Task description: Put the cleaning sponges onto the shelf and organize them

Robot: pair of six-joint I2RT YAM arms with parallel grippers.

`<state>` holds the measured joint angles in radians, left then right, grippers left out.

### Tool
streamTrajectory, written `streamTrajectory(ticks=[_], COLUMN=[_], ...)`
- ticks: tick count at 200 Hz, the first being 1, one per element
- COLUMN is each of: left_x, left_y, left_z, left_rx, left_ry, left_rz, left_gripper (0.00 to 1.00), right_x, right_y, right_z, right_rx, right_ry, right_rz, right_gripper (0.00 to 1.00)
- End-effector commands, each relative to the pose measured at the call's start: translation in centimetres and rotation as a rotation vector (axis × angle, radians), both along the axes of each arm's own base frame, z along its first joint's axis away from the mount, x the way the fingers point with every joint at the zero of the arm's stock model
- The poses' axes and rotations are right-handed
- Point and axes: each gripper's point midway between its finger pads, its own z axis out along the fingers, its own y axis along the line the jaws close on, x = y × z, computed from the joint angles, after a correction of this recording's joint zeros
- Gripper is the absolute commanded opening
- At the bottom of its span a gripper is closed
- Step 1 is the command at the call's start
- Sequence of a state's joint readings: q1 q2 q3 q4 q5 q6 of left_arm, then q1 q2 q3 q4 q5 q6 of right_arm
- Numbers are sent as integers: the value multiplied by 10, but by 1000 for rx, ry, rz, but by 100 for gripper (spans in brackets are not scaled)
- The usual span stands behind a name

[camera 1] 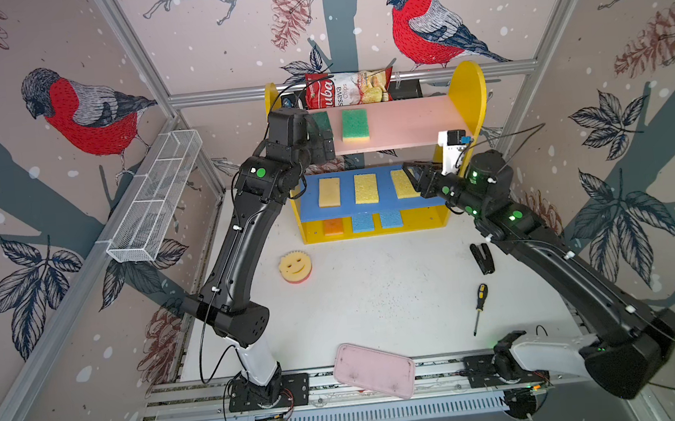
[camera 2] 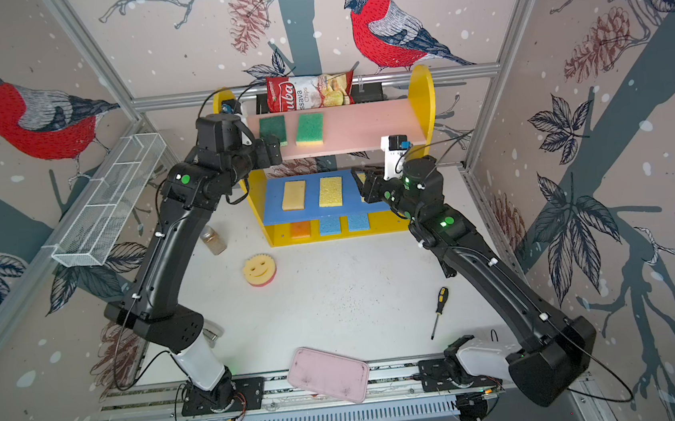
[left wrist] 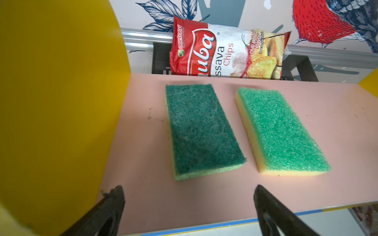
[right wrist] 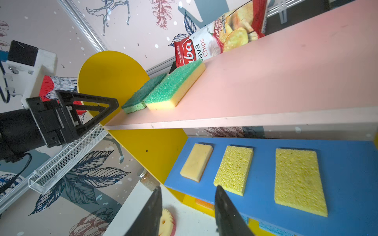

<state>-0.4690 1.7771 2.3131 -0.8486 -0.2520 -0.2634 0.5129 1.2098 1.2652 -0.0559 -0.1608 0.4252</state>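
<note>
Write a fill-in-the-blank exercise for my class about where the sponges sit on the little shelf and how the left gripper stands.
On the shelf, the pink upper board carries ___ green-topped sponges.
The blue middle board carries ___ yellow or tan sponges.
The smiley-face sponge is the only sponge in view not yet on the ___.
The left gripper stands ___ and empty before the pink board.
Missing words: two, three, shelf, open.
</note>
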Motion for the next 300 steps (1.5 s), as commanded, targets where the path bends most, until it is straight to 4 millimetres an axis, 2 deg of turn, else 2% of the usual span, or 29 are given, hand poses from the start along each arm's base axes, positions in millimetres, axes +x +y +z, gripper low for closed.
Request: streamTrajectory(ticks=[1,42,71,97,129,159,197,247,280,300], left_x=[0,8,14,23,28,34,36,36,36,37], left_y=[-17,-16,-18,-9,6,6,-16,-7,-7,-5], left_z=[-2,-4,-15,-24,-20,-20,-28,-23,-19,-18], left_rx=[-74,-100,-111,-78,-46,-11,51,78,77,67], left_ry=[36,71,99,112,80,51,39,17,5,7], left_rz=[-109,-105,-88,-21,67,103,86,133,121,119], left_gripper=[97,97,97,97,97,97,97,97,88,88], right_x=[-4,-6,-6,-6,-5,-3,-1,5,8,9], right_y=[-10,-30,-39,-46,-52,-55,-59,-57,-57,-60], right_z=[12,10,10,8,5,2,2,-5,-8,-8], right_rx=[45,60,69,84,96,106,114,122,126,127], right_ry=[-48,-54,-53,-52,-47,-39,-37,-15,-5,-3], right_rz=[2,-8,-6,-6,-13,-10,-18,-5,1,-5], right_gripper=[42,42,42,42,42,42,43,43,42,42])
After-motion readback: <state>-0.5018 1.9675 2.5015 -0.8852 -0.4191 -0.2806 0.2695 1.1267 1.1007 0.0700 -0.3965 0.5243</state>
